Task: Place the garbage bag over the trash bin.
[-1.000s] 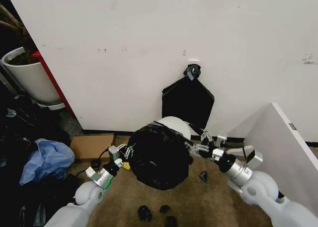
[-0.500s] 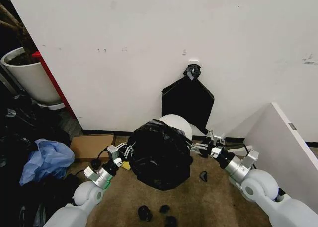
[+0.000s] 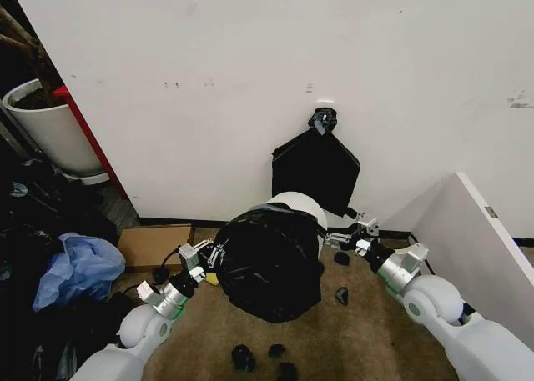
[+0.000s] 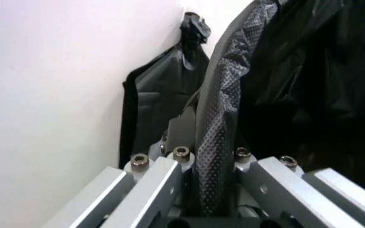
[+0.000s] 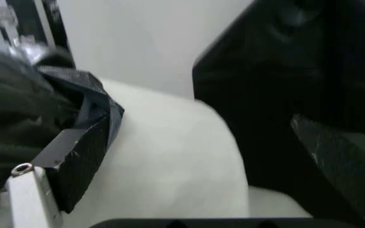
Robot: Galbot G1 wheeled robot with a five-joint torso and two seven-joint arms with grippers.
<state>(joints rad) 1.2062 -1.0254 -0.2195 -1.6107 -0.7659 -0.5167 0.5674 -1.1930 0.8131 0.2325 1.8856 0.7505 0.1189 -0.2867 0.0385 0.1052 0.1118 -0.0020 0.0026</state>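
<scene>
While the white wall (image 3: pixel 250 81) rises behind everything, we see on the floor (image 3: pixel 350 331) at its foot the trash bin (image 3: pixel 300 210), lying tilted toward us, its white body mostly wrapped by the garbage bag (image 3: pixel 267 260). Only the bin's rounded far part shows bare above the glossy black plastic; in the right wrist view the same white surface (image 5: pixel 169 161) lies just beside the bag's crumpled edge (image 5: pixel 74 90). We cannot tell what, if anything, is inside the bin.

At far left one large white plant pot (image 3: pixel 50 127) holds dark soil and a plant. One flat black bag (image 3: pixel 315 168) hangs pinned to the wall directly behind the bin. One blue plastic bag (image 3: pixel 79 264) lies at left, with one brown cardboard piece (image 3: pixel 154 243) near it.

Our left gripper (image 3: pixel 210 254) is at the bag's left side, its fingers (image 4: pixel 217 142) closed together on a fold of the black film (image 4: pixel 233 80). Our right gripper (image 3: pixel 344 238) is at the bin's right side, jaws spread apart, holding nothing we can make out.

Five small black lumps (image 3: pixel 242 358) lie scattered on the floor: three near us, two by the right gripper.
</scene>
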